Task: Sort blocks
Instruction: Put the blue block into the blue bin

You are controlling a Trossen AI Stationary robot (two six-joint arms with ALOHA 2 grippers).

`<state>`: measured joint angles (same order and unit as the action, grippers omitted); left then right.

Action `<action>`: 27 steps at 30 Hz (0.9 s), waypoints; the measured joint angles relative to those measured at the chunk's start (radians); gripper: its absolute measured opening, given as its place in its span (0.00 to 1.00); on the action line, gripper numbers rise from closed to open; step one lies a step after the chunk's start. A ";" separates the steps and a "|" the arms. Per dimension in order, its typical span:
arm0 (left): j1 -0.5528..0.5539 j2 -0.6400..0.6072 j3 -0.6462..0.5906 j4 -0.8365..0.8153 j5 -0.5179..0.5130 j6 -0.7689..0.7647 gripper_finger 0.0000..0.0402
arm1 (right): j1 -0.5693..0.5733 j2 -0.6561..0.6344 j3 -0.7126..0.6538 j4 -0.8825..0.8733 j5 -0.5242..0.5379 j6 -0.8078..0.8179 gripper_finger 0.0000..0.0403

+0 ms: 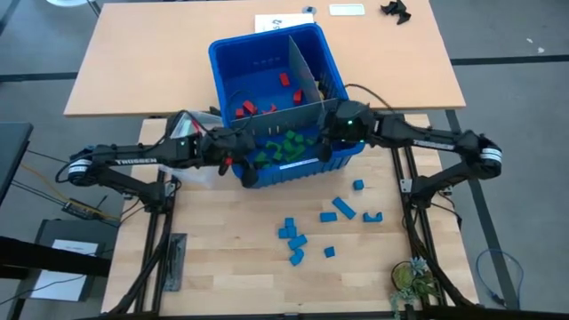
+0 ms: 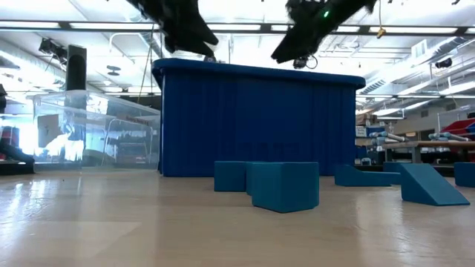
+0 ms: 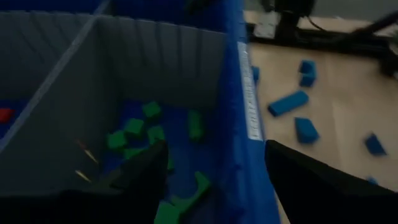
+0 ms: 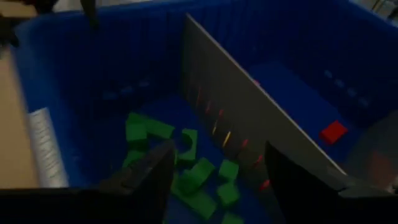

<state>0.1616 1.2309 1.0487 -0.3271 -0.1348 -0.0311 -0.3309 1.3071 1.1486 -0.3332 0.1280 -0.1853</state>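
Note:
A large blue bin [image 1: 331, 71] with grey dividers [image 1: 298, 76] stands mid-table. Green blocks [image 1: 283, 147] lie in its near compartment and also show in the left wrist view [image 3: 134, 127] and the right wrist view [image 4: 186, 168]. Red blocks [image 1: 247, 109] lie in a far compartment. Several blue blocks [image 1: 338, 209] lie on the wooden table in front of the bin. My left gripper [image 1: 244, 164] is open and empty, its fingers [image 3: 143, 171] standing either side of the bin's near wall [image 3: 239, 124]. My right gripper [image 1: 327, 149] is open and empty above the green blocks.
A clear plastic tub [image 2: 89, 133] stands left of the bin. White papers [image 1: 347, 10] and a black object [image 1: 396, 11] lie on the far table. A small plant [image 1: 413, 280] sits at the near right corner. Bare wood lies left of the blue blocks.

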 joint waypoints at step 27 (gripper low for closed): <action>-0.040 0.198 0.018 -0.103 0.051 0.092 0.45 | 0.008 -0.048 -0.116 -0.527 0.010 -0.239 0.52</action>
<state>0.1211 1.4289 1.0664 -0.4300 -0.0838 0.0604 -0.3229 1.2594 1.0328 -0.8605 0.1375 -0.4245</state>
